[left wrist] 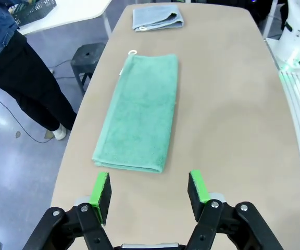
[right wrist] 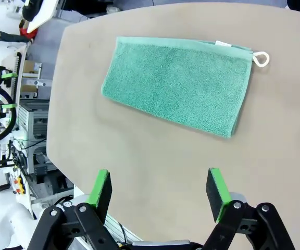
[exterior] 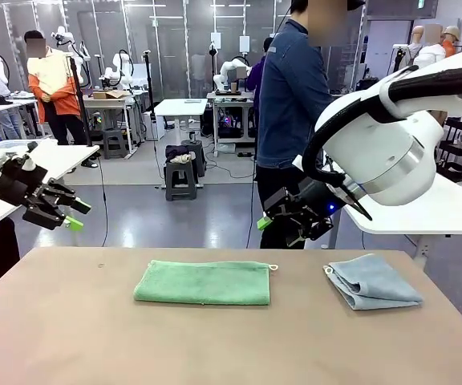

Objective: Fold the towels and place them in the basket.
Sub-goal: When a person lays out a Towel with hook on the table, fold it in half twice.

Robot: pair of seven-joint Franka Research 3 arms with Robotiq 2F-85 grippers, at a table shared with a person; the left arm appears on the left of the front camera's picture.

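Left gripper (left wrist: 149, 191) hangs above the near end of the tan table (left wrist: 233, 120), jaws spread wide, nothing between the green pads (left wrist: 100, 190). Green towel (left wrist: 141, 121) lies flat just beyond the fingertips, folded into a long strip running away from the camera, white corner loop (left wrist: 133, 52) at its far left corner. Light blue towel (left wrist: 157, 18) sits folded at the far end of the table, apart from the green one, its own loop pointing toward it. A person's leg in dark trousers (left wrist: 30, 88) stands on the grey floor left of the table, beside a dark stool (left wrist: 89, 56). White robot base (left wrist: 297, 31) at upper right.
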